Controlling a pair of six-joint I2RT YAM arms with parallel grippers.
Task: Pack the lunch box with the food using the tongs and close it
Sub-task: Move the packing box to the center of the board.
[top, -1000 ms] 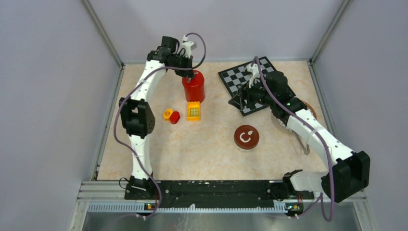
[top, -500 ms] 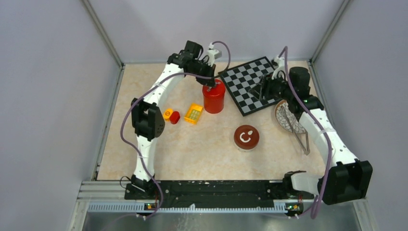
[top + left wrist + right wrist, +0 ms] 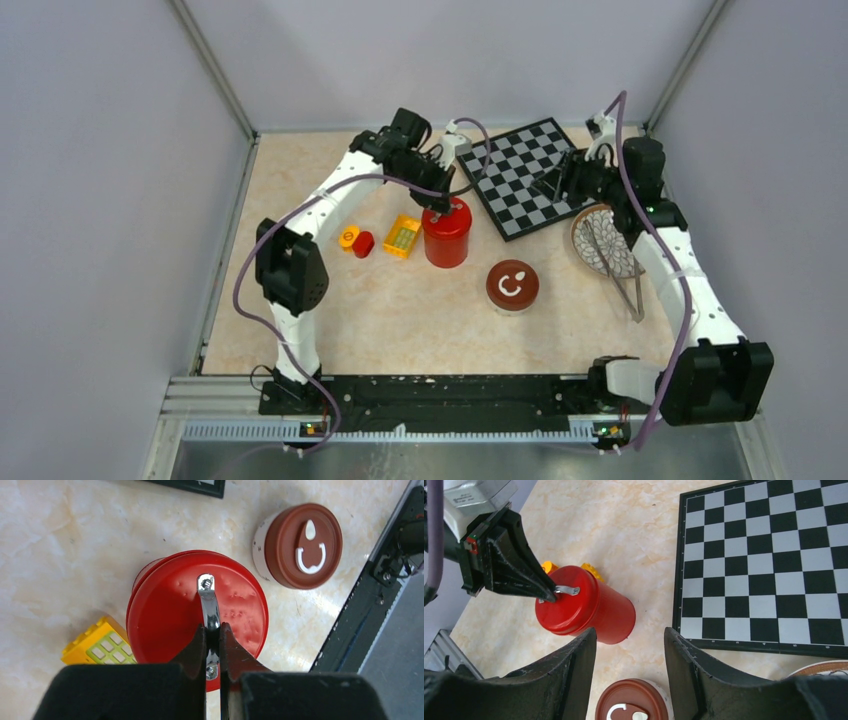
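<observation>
The left gripper (image 3: 212, 628) is clenched on the thin metal handle (image 3: 208, 597) of the red canister (image 3: 167, 612), the right gripper (image 3: 630, 632) hangs released, and the tongs (image 3: 628, 290), lying across the plate (image 3: 580, 245), look light, stiff and slippery, probably best pinched mid-arm.

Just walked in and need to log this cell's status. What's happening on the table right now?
The left gripper is shut on the metal handle atop the red canister, beside the yellow block. The right gripper hangs open by the chessboard, holding nothing. The tongs lie untouched, partly on the patterned plate, and the brown-lidded lunch box sits closed mid-table. No food is visible, so packing apparently hasn't begun.
</observation>
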